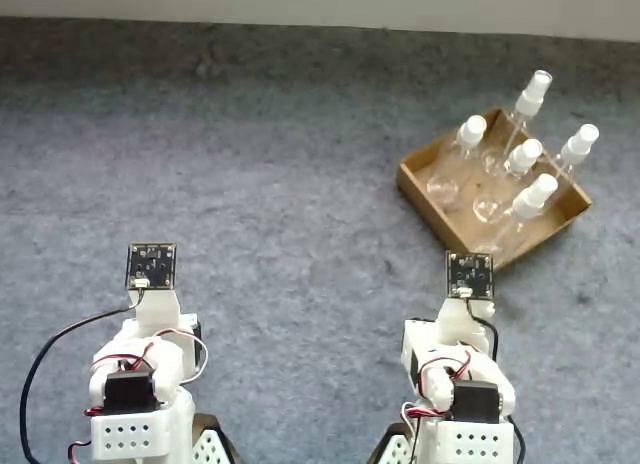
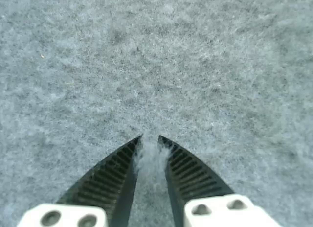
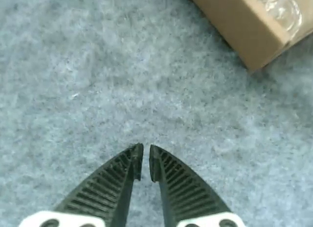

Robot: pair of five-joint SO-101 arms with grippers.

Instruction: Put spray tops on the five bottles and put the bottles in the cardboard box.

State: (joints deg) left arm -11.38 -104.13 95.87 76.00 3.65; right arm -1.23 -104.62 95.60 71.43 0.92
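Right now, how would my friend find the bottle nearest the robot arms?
Find the cardboard box on the grey mat, ahead of the right arm. Five clear bottles with white spray tops stand inside. Yours is the bottle nearest the box's front corner, closer to the arms than the others.

The counter [image 1: 300, 164] is a mottled blue-grey felt, flecked lighter and darker all over. The box [image 1: 418, 180] is plain tan-brown cardboard. The bottles [image 1: 442, 189] are clear, their tops [image 1: 530, 92] white. The arms [image 1: 140, 424] are white with black motors, thin red wires [image 1: 165, 336] and a black board [image 1: 151, 265] at each wrist. A black cable [image 1: 35, 374] loops beside the left one. The jaws are black with ribbed inner faces, on white mounts.
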